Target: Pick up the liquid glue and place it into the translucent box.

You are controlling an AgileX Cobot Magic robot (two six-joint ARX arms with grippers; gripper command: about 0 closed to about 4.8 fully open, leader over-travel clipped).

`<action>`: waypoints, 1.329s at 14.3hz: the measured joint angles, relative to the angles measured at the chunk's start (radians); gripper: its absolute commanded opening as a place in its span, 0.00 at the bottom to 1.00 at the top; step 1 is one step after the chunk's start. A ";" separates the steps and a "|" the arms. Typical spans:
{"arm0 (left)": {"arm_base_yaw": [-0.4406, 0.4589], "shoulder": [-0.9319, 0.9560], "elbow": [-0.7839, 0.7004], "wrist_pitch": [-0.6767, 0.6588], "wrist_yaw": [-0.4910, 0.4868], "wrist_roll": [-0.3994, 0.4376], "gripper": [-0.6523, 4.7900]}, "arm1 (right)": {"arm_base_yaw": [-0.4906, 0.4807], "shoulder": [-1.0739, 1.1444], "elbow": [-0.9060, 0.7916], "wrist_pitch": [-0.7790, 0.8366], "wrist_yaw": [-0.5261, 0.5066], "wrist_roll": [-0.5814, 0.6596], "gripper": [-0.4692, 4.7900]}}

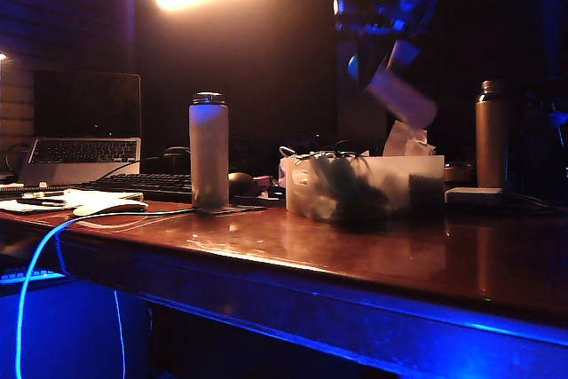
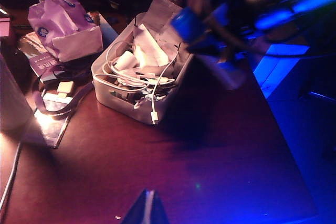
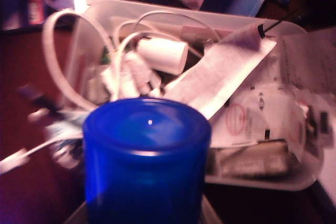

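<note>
- From the side, your right hand (image 1: 383,59) holds the liquid glue (image 1: 401,97) tilted, high above the translucent box (image 1: 364,185) on the desk (image 1: 355,255). Let go here and it could bounce out.
- The left-wrist camera shows a box full of cables (image 2: 139,80); the glue might roll off them. Your left hand (image 2: 147,211) is closed.
- The right-wrist camera shows the glue's blue end (image 3: 147,156) up close, gripped over the box.

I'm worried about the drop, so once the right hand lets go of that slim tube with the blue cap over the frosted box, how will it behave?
The slim blue-capped tube, being round, may roll. Tangled white cables in the frosted box should likely cushion and stop it.
</note>
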 measured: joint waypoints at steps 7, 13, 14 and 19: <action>0.000 0.000 0.000 -0.019 0.000 0.000 0.11 | -0.002 0.026 -0.002 0.373 0.107 0.000 0.48; 0.000 0.000 0.000 -0.019 0.000 0.000 0.11 | -0.002 0.176 -0.004 0.503 0.079 0.001 0.48; 0.000 0.000 0.000 -0.019 0.000 0.000 0.11 | -0.002 0.195 -0.004 0.510 0.071 0.013 0.48; 0.000 0.000 0.000 -0.019 0.000 0.000 0.11 | -0.003 0.248 -0.002 0.533 0.066 0.046 0.50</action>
